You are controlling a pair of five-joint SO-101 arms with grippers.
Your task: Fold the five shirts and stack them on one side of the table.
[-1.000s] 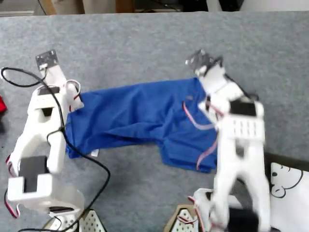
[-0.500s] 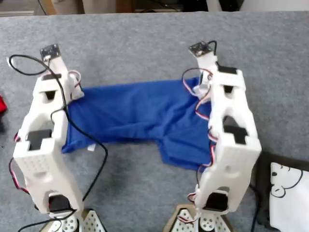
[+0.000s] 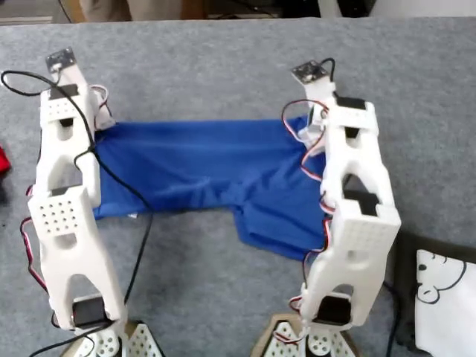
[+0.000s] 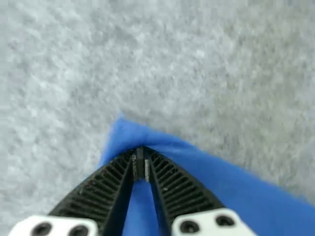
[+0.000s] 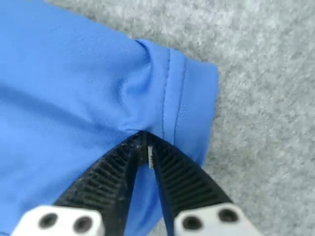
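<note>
Blue shirt [image 3: 201, 167] spread between left tool [image 4: 141, 157] and right tool [image 5: 146, 145], each clamped tight on opposite end.

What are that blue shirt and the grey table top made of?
The shirt looks like thin, soft cloth, possibly synthetic: loose wrinkles, stitched hem. The table cover looks like matte felt or carpet: fuzzy, mottled grey.

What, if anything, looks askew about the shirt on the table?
The blue shirt lies lopsided: its far edge runs straight between the left gripper and right gripper, but a creased flap juts toward the right arm's base.
</note>
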